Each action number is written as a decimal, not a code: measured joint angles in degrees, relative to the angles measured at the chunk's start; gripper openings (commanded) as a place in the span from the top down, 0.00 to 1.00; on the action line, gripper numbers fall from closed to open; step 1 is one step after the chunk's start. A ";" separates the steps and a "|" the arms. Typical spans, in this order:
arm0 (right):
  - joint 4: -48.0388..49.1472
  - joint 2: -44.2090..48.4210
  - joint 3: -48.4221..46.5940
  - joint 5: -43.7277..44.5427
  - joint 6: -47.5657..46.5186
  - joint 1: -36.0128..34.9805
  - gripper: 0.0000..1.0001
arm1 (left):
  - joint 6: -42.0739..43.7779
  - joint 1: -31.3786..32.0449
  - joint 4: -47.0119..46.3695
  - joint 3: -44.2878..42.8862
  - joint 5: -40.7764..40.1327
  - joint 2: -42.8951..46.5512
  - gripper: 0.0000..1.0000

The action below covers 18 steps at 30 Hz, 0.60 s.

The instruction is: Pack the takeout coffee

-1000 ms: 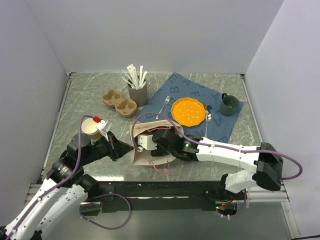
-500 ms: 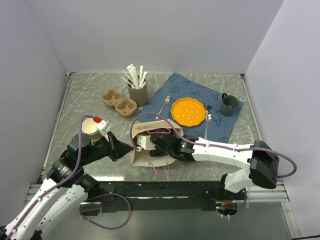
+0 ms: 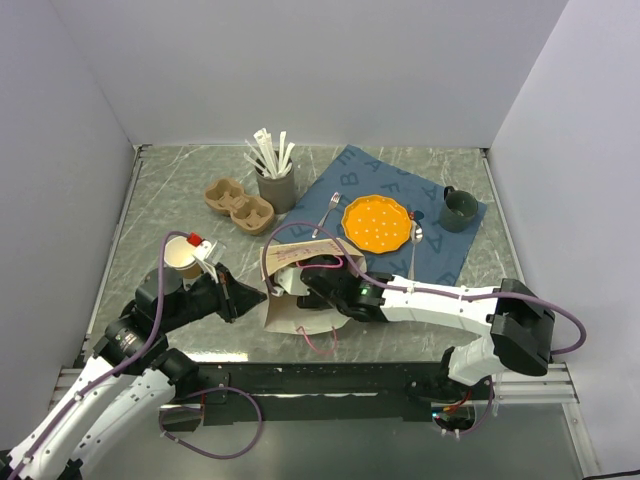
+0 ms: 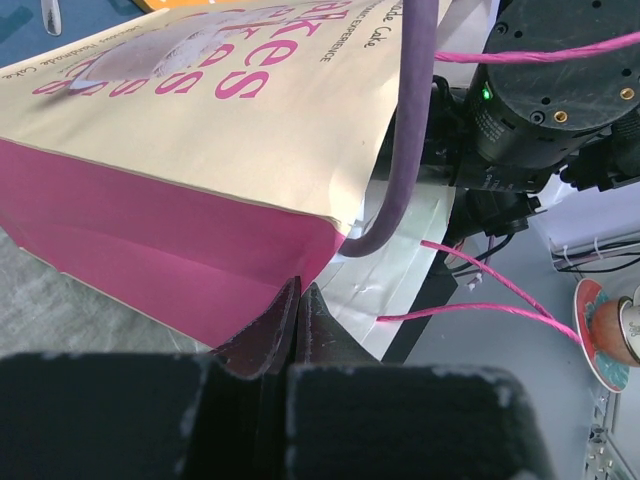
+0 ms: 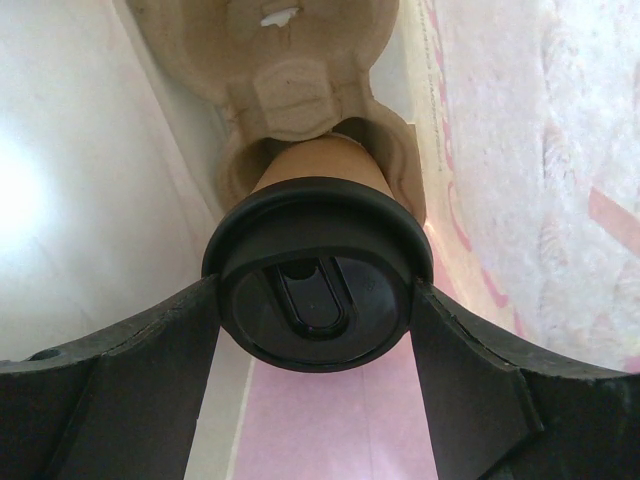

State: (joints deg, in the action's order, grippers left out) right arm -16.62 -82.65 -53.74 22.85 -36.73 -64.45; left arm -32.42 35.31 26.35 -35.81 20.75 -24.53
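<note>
The left gripper (image 4: 298,300) pinched the bag (image 4: 200,130) at its edge, apparently steadying it; the right gripper (image 5: 316,298) clasped the coffee cup (image 5: 320,170) by its lid, in the carrier (image 5: 270,60) inside.

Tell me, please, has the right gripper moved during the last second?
Yes: the right gripper moved downward, deeper into the paper bag.

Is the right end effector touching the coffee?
Touching. Right wrist view: fingers of the right end effector meet the coffee lid on both sides, no gap.
</note>
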 measured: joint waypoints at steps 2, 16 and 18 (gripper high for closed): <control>0.76 0.00 0.57 0.00 0.28 0.09 0.58 | -0.02 0.17 0.07 0.00 -0.26 0.00 0.99; 2.51 0.02 1.68 -0.02 0.85 0.22 0.28 | -0.15 0.42 0.26 -0.15 -0.04 -0.85 0.98; 2.43 0.02 1.66 -0.07 0.87 0.22 0.20 | -0.22 0.42 0.92 -0.66 -0.09 -1.22 0.97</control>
State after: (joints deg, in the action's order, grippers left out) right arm -14.20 -82.63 -52.07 22.79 -35.86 -64.23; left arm -32.64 35.73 27.27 -36.47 20.67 -25.76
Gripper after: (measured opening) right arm 0.783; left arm 0.021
